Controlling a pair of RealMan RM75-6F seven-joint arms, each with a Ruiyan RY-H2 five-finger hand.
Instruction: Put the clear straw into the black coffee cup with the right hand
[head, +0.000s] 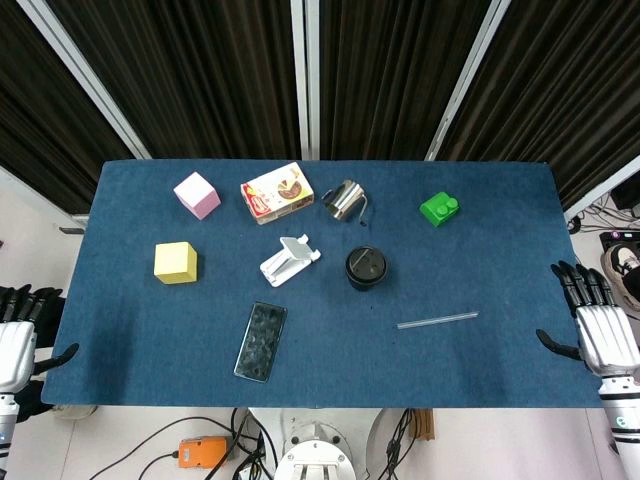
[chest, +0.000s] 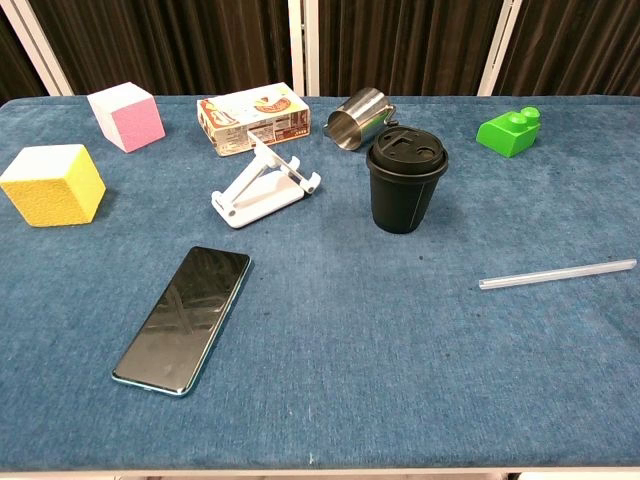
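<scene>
Beside blue table (head: 140, 330), right hand (head: 600, 325) spread, empty.

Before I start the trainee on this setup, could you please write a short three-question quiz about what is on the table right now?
1. True or false: the clear straw is standing inside the black coffee cup.
2. Multiple choice: what lies nearest the smartphone? A) green toy brick B) white phone stand C) steel milk jug
3. Fill in: the right hand is at the table's ____ edge, holding nothing.

Key
1. False: the straw lies flat on the blue table, apart from the lidded cup.
2. B.
3. Right; the left hand sits at the opposite edge, also holding nothing.
</scene>
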